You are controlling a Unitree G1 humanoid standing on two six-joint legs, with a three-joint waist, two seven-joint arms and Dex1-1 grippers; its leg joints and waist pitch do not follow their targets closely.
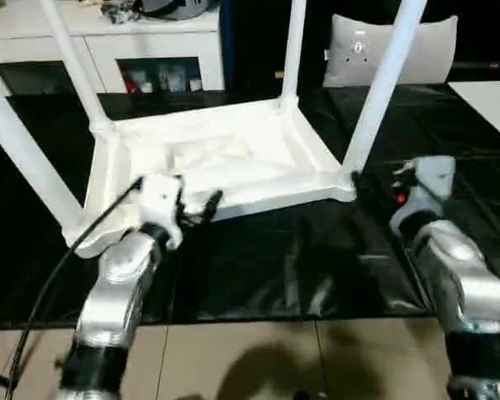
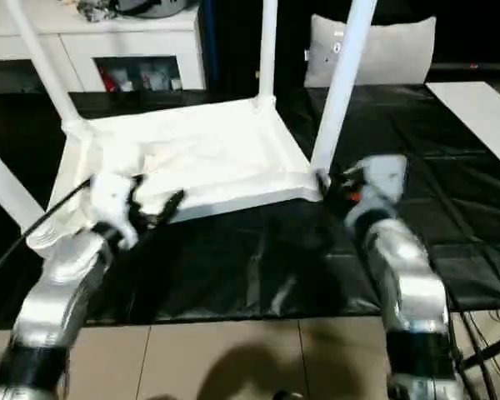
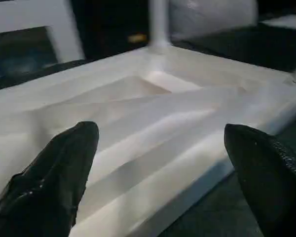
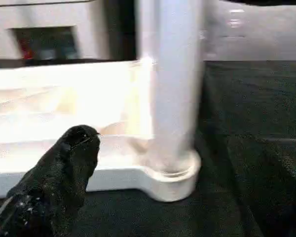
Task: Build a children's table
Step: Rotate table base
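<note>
Legs [image 1: 382, 92] all seated in upturned top [image 1: 225, 158].
Both grippers, left [image 3: 160, 148] and right [image 2: 337, 190], gaped empty; grasping opposite rims evenly seemed wisest for flipping.

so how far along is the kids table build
Nearly done: the white plastic rectangular top lies upside down on the black-covered work table with all four white tube legs standing in its corner sockets. Nothing is held; the left gripper and right gripper are open by the near edge. Left: turning it upright.
</note>
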